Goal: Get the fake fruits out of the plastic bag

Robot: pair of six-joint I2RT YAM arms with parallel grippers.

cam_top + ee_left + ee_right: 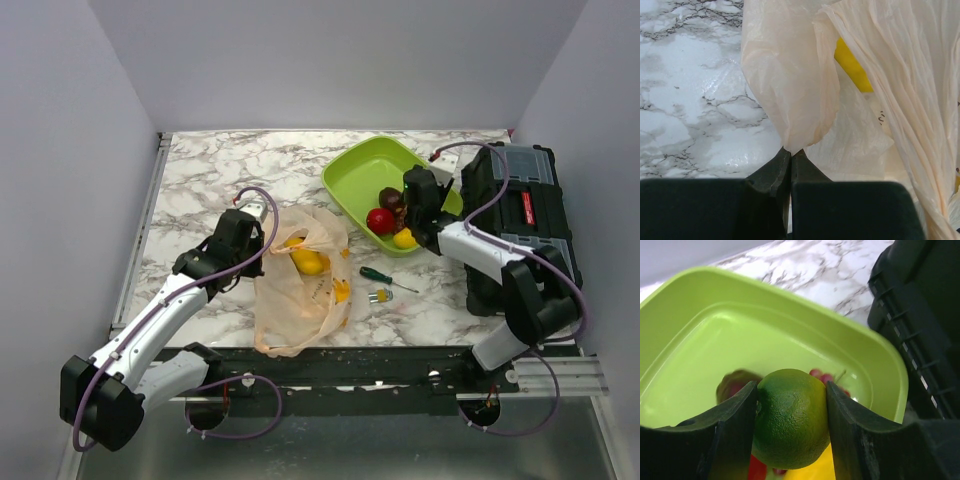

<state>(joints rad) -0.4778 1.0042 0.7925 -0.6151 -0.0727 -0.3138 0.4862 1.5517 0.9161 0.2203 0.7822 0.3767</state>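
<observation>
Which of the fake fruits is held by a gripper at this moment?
The green round fruit, clamped in the right gripper above the tray; no gripper holds the others.

Left arm and right arm: white shells, black joints, black bases. A lilac cable loops along each. Gripper fingers are matte black wedges.

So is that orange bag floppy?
Probably floppy: the plastic bag hangs in crinkly folds where the left end effector pinches it. Its translucent film looks thin, likely light. The yellow fruit inside may make it sag.
</observation>
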